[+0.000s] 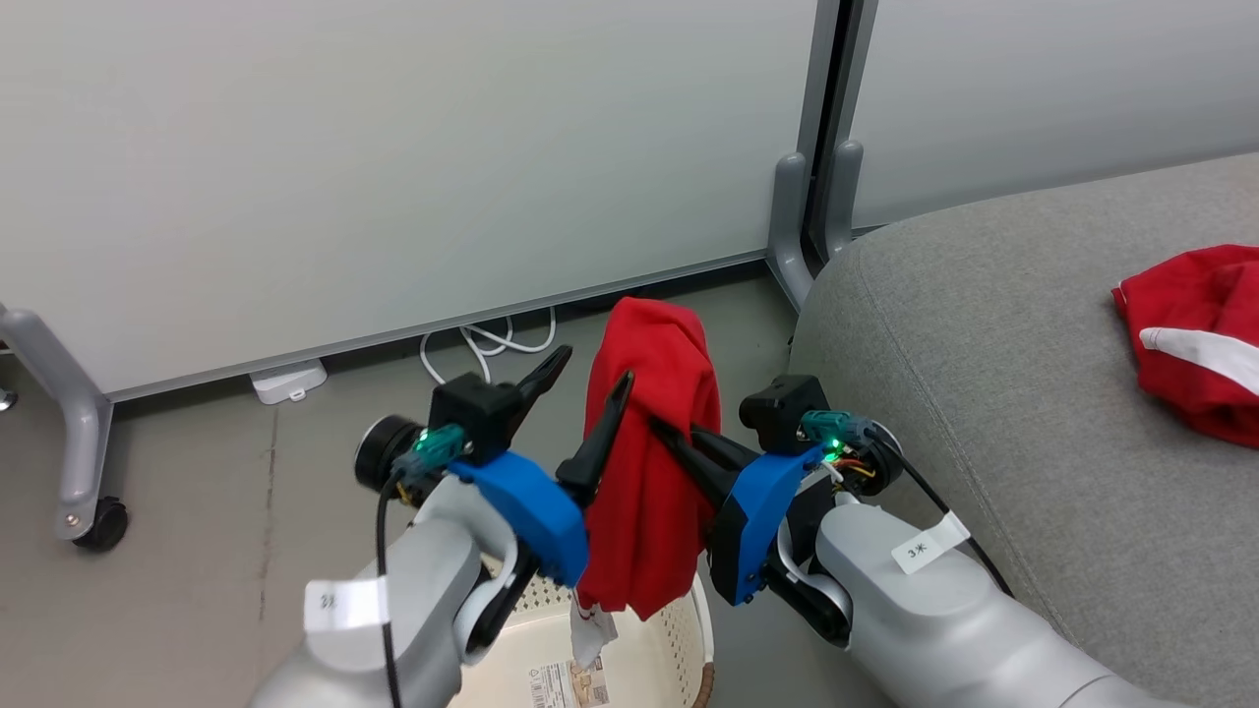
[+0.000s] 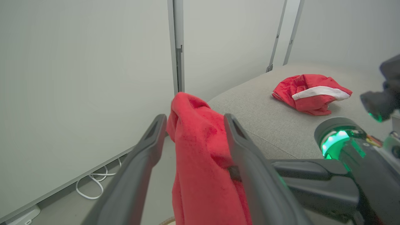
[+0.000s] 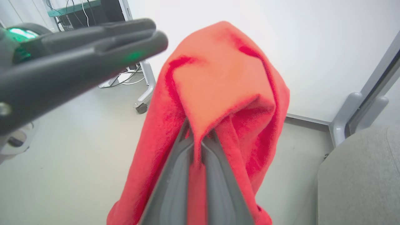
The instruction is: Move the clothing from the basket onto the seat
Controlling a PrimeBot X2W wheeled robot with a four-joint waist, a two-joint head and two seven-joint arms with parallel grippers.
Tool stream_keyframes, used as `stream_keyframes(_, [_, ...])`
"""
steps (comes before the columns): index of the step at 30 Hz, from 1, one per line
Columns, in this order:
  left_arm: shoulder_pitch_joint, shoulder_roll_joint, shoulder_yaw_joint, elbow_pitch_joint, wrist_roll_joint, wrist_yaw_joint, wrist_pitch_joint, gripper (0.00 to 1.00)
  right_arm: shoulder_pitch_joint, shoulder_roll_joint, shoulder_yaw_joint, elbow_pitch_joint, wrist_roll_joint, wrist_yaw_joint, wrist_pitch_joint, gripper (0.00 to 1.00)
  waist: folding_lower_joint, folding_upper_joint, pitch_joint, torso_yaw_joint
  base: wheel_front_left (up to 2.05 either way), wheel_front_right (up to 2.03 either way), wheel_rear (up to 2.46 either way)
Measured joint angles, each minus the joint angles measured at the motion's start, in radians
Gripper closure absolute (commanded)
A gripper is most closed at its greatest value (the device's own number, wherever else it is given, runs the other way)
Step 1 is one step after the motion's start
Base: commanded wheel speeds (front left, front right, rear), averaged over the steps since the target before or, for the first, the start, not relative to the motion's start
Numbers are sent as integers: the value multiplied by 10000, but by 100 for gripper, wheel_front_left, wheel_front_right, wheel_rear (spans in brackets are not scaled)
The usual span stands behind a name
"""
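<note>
In the head view the plain red garment [image 1: 644,462] hangs in the air above the basket [image 1: 679,649]. It is draped over the right gripper [image 1: 671,440], whose two fingers are pressed together on a fold of it, and its white tag [image 1: 590,637] dangles at the bottom hem. The left gripper [image 1: 597,364] stands just beside the cloth with its fingers spread wide, gripping nothing. The striped garment [image 1: 1195,339] lies on the seat [image 1: 964,393], well apart to the right. In the left wrist view the cloth hangs between the spread fingers; one finger may touch it, but I cannot tell for sure. In the right wrist view the fingers are closed on a thin fold, and the rest of the garment falls limp on both sides. The garment looks light, soft and floppy. It will likely sag and swing, is not fragile, and could slip out of so thin a pinch. A hold on a thick bunched fold near the top seems safest, with the hem kept clear of the basket rim.
</note>
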Motion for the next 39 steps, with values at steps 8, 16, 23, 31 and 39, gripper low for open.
stream_keyframes(8, [2850,838,2169,-2194,1066,468,0,0,-243,0,-656,86,-401,2,-63,100,0,0,95,21,0,0,0])
stream_keyframes(16, [5001,848,4278,-3653,2316,502,-8,0,-192,0,-1630,-307,-1241,0,-77,100,0,0,168,87,0,0,0])
stream_keyframes(23, [6073,433,5605,-3983,3058,267,-10,0,123,0,-2148,-531,-1693,0,-79,100,0,0,175,146,0,0,0])
stream_keyframes(31, [6508,-52,6456,-4034,3649,-54,-10,0,373,-2,-2475,-594,-1996,0,-79,100,0,0,177,165,0,0,0])
stream_keyframes(39, [6602,-345,6857,-4027,4015,-201,-10,0,514,-2,-2606,-623,-2086,2,-79,100,-1,0,165,88,0,0,0])
